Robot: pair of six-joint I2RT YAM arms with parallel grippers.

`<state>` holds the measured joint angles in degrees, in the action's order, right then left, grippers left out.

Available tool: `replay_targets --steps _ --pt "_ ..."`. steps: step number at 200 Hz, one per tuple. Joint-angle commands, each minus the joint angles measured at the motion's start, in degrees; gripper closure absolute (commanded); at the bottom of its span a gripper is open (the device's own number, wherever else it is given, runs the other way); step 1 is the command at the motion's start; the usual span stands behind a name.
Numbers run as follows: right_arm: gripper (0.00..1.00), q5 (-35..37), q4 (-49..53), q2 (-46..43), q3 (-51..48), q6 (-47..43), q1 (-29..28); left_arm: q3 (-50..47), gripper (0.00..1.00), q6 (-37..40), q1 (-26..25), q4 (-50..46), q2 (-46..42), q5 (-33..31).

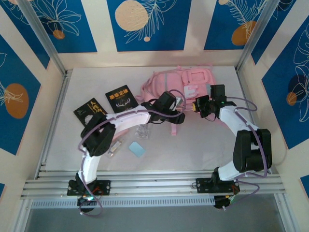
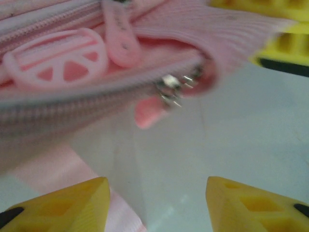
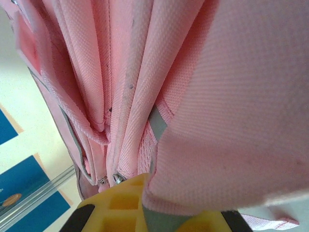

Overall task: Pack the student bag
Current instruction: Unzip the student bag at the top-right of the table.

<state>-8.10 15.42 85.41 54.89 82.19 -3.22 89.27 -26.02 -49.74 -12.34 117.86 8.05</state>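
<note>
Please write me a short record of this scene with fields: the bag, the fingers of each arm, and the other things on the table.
bag: pink student bag, lying at the far middle of the table
zip: metal zip sliders close together at the bag's edge, just ahead of the left fingers
left fingers: left fingers apart, nothing between them, above bare table
right fingers: right fingers shut on a fold of the bag's pink fabric
books: two black books, left of the bag
other: pale blue flat item, nearer the arm bases

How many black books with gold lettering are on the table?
2: one black book just left of the pink fabric backpack, the other further left beside it. More may be hidden.
</note>
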Motion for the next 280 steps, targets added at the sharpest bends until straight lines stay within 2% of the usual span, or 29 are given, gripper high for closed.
replay_targets --steps 1,38,76,112,125,152,173,214,244,280 --pt "1.00 -4.34 -3.99 -1.14 -0.45 2.87 -0.99 3.19 0.46 -0.30 0.16 7.11 3.19 -5.24" --pt "1.00 -5.73 -4.45 -2.42 -1.87 3.59 -1.39 6.32 0.46 0.84 0.17 12.29 7.51 -9.35" --pt "1.00 -5.87 -5.08 -3.01 -4.59 3.50 -1.26 8.91 0.49 -0.48 0.25 14.95 8.39 -6.74" --pt "1.00 -5.68 -4.59 -3.14 -5.32 1.35 -1.19 8.97 0.80 -1.81 0.69 15.55 8.43 -6.19" --pt "1.00 -5.00 -3.96 -3.14 -5.37 -0.22 -0.66 8.88 1.00 -2.17 1.02 14.80 7.90 -4.35" --pt "1.00 -2.92 -2.32 -2.33 -4.47 -6.60 1.86 7.08 1.00 -1.41 1.82 9.86 5.29 0.46" --pt "1.00 -3.45 -0.62 -1.32 -2.93 -12.76 4.47 2.91 1.00 0.28 3.90 2.54 2.88 0.43" --pt "1.00 -4.29 3.90 -0.44 0.30 -21.55 8.66 -2.09 1.00 2.73 12.62 -8.46 1.28 2.02" --pt "1.00 -4.17 5.67 1.72 3.21 -28.22 12.02 1.46 1.00 7.34 15.49 -15.01 0.26 4.45" --pt "1.00 -5.68 9.91 9.73 14.01 -36.46 14.66 11.58 1.00 10.17 13.21 -26.05 1.42 15.57"
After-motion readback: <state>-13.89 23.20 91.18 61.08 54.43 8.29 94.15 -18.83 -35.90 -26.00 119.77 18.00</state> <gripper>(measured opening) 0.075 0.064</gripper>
